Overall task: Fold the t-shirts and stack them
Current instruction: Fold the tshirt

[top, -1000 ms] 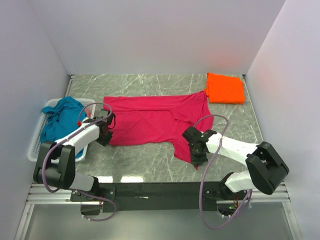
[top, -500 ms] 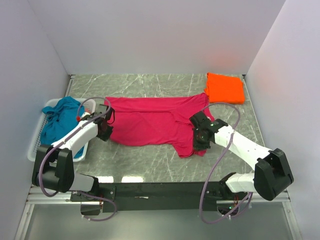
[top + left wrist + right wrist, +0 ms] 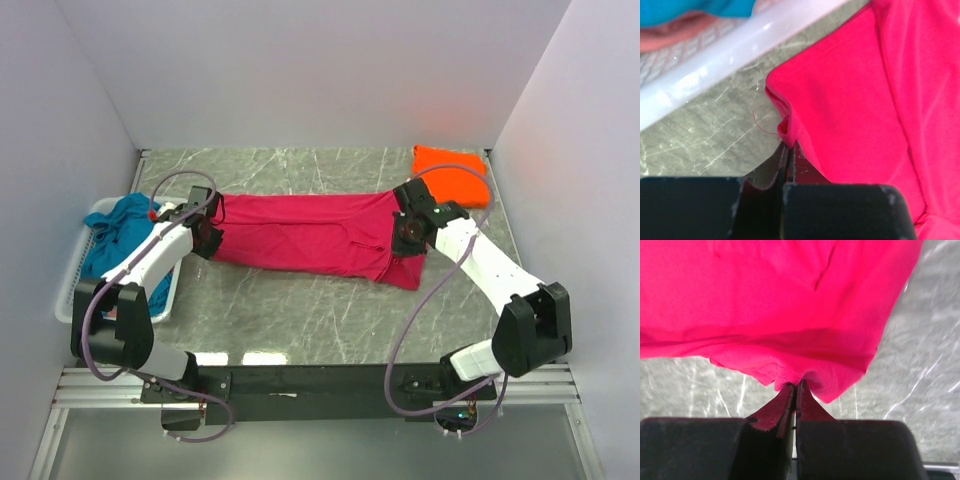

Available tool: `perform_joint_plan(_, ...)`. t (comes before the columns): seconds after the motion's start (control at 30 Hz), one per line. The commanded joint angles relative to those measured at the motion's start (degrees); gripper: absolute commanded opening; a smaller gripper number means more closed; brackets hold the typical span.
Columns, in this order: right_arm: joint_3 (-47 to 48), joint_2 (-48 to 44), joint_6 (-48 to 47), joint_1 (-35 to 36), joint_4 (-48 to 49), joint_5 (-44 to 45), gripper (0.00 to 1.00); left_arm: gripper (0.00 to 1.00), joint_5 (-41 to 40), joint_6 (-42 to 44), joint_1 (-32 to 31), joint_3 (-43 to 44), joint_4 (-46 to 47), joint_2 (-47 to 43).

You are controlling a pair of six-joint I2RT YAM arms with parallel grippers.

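Observation:
The magenta-pink t-shirt (image 3: 310,235) lies stretched as a long band across the middle of the table. My left gripper (image 3: 207,228) is shut on its left edge (image 3: 788,131), next to the basket. My right gripper (image 3: 410,228) is shut on a bunched edge at its right end (image 3: 796,376), which hangs lifted above the table. The bright orange t-shirt (image 3: 455,172) lies folded at the back right, just behind my right gripper. The teal-blue t-shirt (image 3: 120,235) sits crumpled in the white basket.
The white lattice basket (image 3: 72,290) stands at the left edge; its rim (image 3: 735,47) is close to my left gripper. Grey walls close in the back and both sides. Marble tabletop (image 3: 300,320) shows in front of the shirt.
Both grippers moved toward the back of the table with the pink shirt's near edge, folding it into a narrower band. The right gripper travelled far, from front-centre to near the orange shirt.

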Motion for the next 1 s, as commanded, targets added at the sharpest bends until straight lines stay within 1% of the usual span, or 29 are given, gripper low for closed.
perform_joint_plan(0.0, 5.2, 1.7, -2.5, -1.6, 1.1, 0.2, 0.00, 0.01, 0.0, 1.0, 1.3, 3.4, -0.4, 1.1)
perform_joint_plan(0.17, 9.7, 5.1, -4.0, -3.9, 0.9, 1.0, 0.00, 0.01, 0.1, 1.4, 2.7, 5.3, 0.5, 3.3)
perform_joint_plan(0.4, 15.1, 9.0, -6.4, -5.4, 2.2, 1.4, 0.00, 0.01, -0.5, 1.0, 2.7, 5.7, 4.0, 4.5)
perform_joint_plan(0.57, 20.6, 13.3, -9.1, -5.6, 2.1, 2.2, 0.00, 0.01, -0.4, 1.7, 2.8, 8.3, 4.9, 8.1)
perform_joint_plan(0.63, 21.8, 14.9, -12.1, -5.7, 2.6, 2.5, 0.00, 0.01, -0.2, 1.6, 2.7, 8.9, 5.4, 9.0)
perform_joint_plan(0.83, 29.6, 21.5, -20.0, -6.1, 2.7, 2.5, 0.00, 0.01, -3.4, 1.1, 2.8, 11.9, 4.1, 11.7)
perform_joint_plan(0.97, 37.6, 27.2, -25.1, -6.4, 0.3, 2.1, 0.00, 0.01, -2.6, 1.7, 3.1, 12.3, 5.4, 13.1)
